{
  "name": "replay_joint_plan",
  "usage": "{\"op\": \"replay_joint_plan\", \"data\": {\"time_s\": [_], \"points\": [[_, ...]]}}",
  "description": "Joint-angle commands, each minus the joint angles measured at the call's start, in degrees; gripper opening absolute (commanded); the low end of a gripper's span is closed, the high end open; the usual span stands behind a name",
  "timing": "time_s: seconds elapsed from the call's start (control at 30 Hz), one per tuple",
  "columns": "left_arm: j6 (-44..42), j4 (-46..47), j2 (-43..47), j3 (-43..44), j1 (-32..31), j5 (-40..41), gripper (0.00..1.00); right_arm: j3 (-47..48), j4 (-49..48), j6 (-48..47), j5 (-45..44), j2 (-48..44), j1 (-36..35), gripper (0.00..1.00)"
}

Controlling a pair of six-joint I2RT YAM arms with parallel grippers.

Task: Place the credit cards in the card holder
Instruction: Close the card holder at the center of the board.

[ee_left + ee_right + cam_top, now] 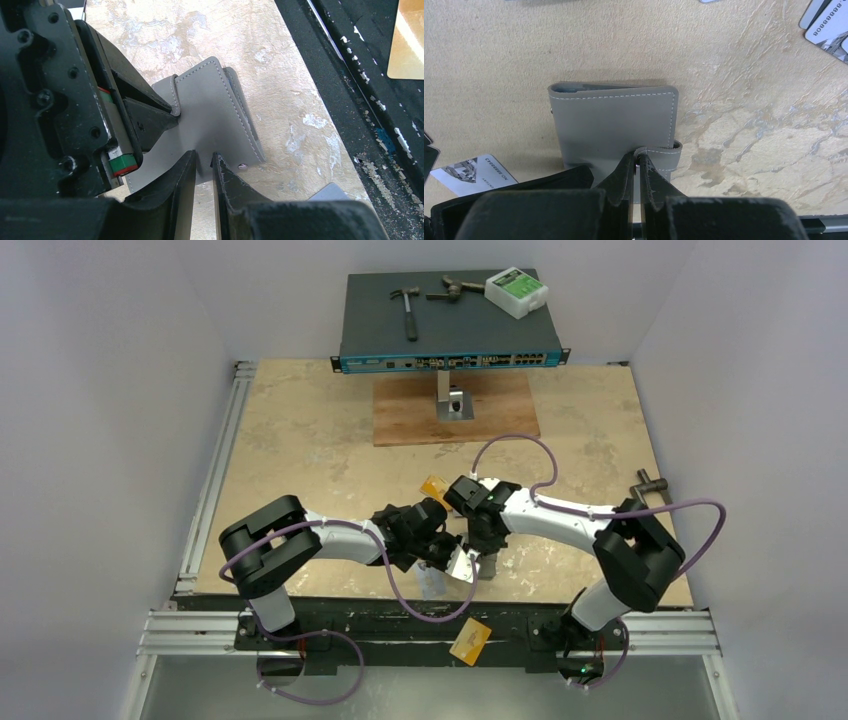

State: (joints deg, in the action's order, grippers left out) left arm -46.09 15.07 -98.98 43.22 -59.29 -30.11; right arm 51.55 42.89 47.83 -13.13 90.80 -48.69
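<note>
The grey card holder point(463, 563) lies on the table under both grippers; it also shows in the left wrist view point(210, 115) and the right wrist view point(614, 122). My left gripper point(204, 159) presses down on its cover. My right gripper point(637, 157) is shut on its snap strap point(664, 155). One orange-yellow card point(432, 486) lies on the table behind the grippers. Another point(470, 640) lies on the black front rail and shows in the left wrist view point(407, 40). Silver-white printed cards lie on the table point(474, 172) point(826, 25).
A network switch point(450, 340) on a stand over a wooden board point(455, 410) is at the back, with a hammer point(408, 310) and a white box point(516, 290) on top. A metal clamp point(650, 485) sits at the table's right edge.
</note>
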Motion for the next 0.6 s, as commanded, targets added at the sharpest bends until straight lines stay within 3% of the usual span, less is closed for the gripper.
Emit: {"op": "replay_joint_plan", "data": {"time_s": [0.0,0.57], "points": [[0.5,-6.4,-0.7,-1.4,-1.0,-2.8,0.19,-5.1,-8.5,0.5,7.8,9.4,-0.4,0.0],[0.2,-7.7,-1.1,-0.7,-1.0,-3.2,0.19,-3.1,-17.3,1.3,11.2,17.7,-2.0,0.0]]}}
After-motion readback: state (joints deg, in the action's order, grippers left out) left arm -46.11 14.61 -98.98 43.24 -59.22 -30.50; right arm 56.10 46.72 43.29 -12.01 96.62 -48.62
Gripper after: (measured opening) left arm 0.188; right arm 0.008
